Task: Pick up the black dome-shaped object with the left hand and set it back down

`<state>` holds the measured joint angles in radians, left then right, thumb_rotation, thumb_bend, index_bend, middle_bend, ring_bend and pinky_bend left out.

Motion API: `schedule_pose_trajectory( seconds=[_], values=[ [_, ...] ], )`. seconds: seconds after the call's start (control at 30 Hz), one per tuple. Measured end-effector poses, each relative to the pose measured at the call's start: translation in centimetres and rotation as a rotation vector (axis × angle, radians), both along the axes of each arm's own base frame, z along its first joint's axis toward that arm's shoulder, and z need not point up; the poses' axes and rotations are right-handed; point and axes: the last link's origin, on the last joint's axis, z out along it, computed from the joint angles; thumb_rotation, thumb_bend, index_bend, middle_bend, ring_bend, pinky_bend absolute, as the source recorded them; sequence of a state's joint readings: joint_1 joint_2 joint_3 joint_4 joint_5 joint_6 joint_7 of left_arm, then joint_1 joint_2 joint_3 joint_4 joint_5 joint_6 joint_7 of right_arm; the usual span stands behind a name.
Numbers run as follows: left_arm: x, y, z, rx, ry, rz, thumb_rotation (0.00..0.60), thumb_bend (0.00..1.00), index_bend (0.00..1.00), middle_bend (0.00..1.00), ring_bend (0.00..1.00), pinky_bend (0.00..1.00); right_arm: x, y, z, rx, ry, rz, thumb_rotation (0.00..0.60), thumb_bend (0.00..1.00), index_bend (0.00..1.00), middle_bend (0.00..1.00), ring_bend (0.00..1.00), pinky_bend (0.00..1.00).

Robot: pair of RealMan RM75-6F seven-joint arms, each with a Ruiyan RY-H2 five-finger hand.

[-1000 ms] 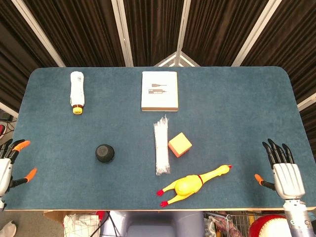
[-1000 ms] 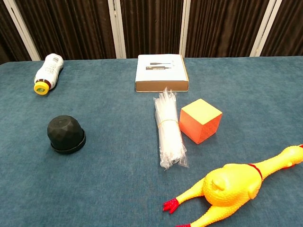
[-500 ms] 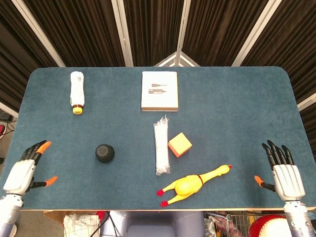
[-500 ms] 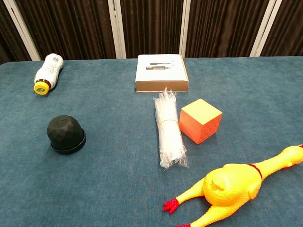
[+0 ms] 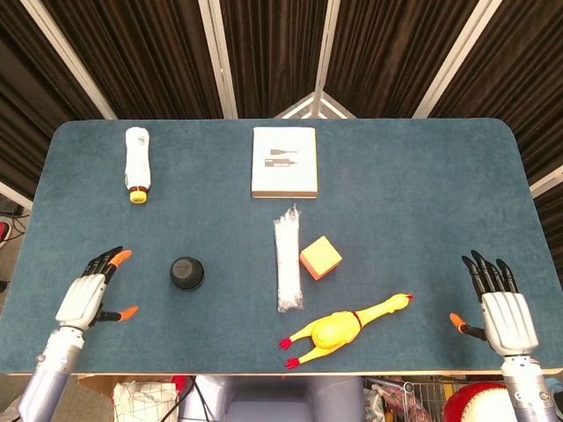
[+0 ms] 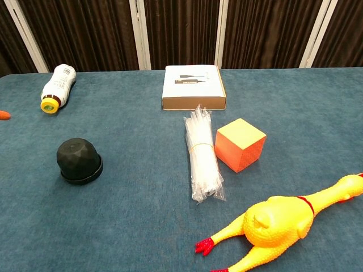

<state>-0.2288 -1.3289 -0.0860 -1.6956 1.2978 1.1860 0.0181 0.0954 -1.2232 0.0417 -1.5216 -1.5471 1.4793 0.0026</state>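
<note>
The black dome-shaped object (image 5: 186, 272) (image 6: 79, 160) sits on the blue table, left of centre. My left hand (image 5: 88, 294) hovers over the table to the left of the dome, apart from it, fingers spread and holding nothing. In the chest view only an orange fingertip (image 6: 3, 115) of it shows at the left edge. My right hand (image 5: 499, 303) is open at the table's front right corner, far from the dome.
A white bottle (image 5: 136, 163) lies at the back left and a white box (image 5: 283, 162) at the back centre. A bundle of clear straws (image 5: 288, 261), an orange cube (image 5: 320, 258) and a yellow rubber chicken (image 5: 343, 327) lie right of the dome.
My left hand has moved right, from the table's left edge in over the surface toward the dome. The right hand shifted only slightly. The objects have not moved.
</note>
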Motion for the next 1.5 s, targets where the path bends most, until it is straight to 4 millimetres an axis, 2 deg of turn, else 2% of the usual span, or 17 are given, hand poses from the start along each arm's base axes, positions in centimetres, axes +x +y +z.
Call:
schedule_pose_trajectory(
  seconds=[0.33,0.53,0.77,1.23,1.5],
  values=[
    [-0.3,1.5,-4.3,-0.056,-0.121,0.077,0.6,0.16,0.07,0.01,0.0,0.0,-0.4,0.0,-0.3,0.015,0.0,-0.01,0.6,0.19,0.02,0.03,0.12,0.0],
    [0.8,2.1,-6.3,-0.06,-0.214,0.055,0.6,0.16,0.06,0.07,0.0,0.0,-0.4,-0.1,-0.4,0.015,-0.004,-0.011,0.6,0.19,0.02,0.03,0.12,0.0],
    [1.6,2.7,-7.4,-0.047,-0.237,0.034,0.6,0.16,0.06,0.12,0.0,0.0,-0.5,-0.1,-0.4,0.02,-0.01,-0.012,0.6,0.19,0.02,0.03,0.12,0.0],
    [3.2,3.4,-8.8,-0.057,-0.226,0.0,0.6,0.16,0.06,0.13,0.0,0.0,-0.6,0.0,-0.6,0.027,-0.012,-0.019,0.6,0.19,0.02,0.03,0.12,0.0],
    [3.2,3.4,-9.4,-0.061,-0.213,0.017,0.6,0.16,0.06,0.14,0.0,0.0,-0.6,-0.1,-0.5,0.023,-0.015,-0.018,0.6,0.19,0.02,0.03,0.12,0.0]
  ],
)
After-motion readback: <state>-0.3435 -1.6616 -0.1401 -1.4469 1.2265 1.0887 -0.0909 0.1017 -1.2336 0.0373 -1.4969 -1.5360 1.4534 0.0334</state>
